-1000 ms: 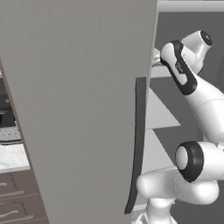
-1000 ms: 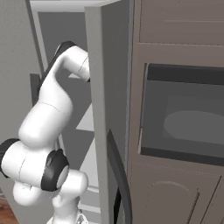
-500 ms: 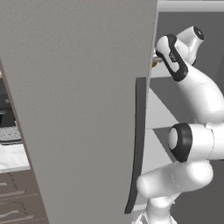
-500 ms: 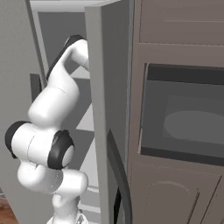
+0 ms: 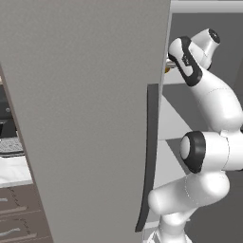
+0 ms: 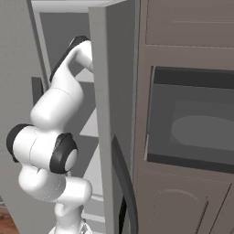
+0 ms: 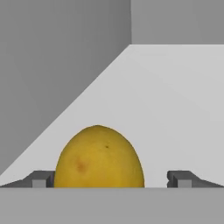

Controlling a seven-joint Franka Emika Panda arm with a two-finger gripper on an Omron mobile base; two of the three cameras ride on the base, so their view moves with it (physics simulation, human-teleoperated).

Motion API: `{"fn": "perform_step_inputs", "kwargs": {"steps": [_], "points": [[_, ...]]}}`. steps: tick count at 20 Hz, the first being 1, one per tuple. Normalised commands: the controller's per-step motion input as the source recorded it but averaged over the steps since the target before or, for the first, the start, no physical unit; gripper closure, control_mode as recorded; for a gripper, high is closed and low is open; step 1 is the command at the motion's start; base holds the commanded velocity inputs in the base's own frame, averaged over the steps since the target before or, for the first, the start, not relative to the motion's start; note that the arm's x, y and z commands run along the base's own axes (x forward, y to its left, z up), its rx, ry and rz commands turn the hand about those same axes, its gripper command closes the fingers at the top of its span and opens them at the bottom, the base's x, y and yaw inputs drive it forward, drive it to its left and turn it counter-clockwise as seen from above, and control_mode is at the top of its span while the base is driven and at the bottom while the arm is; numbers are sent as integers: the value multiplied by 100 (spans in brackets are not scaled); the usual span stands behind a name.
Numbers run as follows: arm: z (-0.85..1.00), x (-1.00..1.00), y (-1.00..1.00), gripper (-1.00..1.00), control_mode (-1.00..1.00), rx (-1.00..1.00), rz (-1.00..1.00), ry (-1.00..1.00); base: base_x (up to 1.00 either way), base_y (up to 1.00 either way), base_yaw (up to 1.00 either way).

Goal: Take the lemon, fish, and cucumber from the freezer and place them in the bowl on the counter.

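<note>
A pale shelf inside the freezer carries the lemon, which sits directly on it near the grey side wall. The shelf runs back to the grey rear wall.

The lemon has a matt, faintly speckled yellow skin. The freezer door is flat matt grey with a smooth dark handle; its shelf looks pale, plain and smooth.
</note>
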Motion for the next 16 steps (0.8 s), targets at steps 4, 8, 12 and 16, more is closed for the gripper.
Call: {"fn": "perform_step_inputs", "kwargs": {"steps": [4,8,12,16], "points": [[-14,1,0,-100,-100,0,1,0,0,0,0],[-25,2,5,100,-100,0,1,0,0,0,0],[-18,1,2,100,-100,0,1,-6,0,0,0],[-5,1,0,100,-100,0,2,-12,0,0,0]]}}
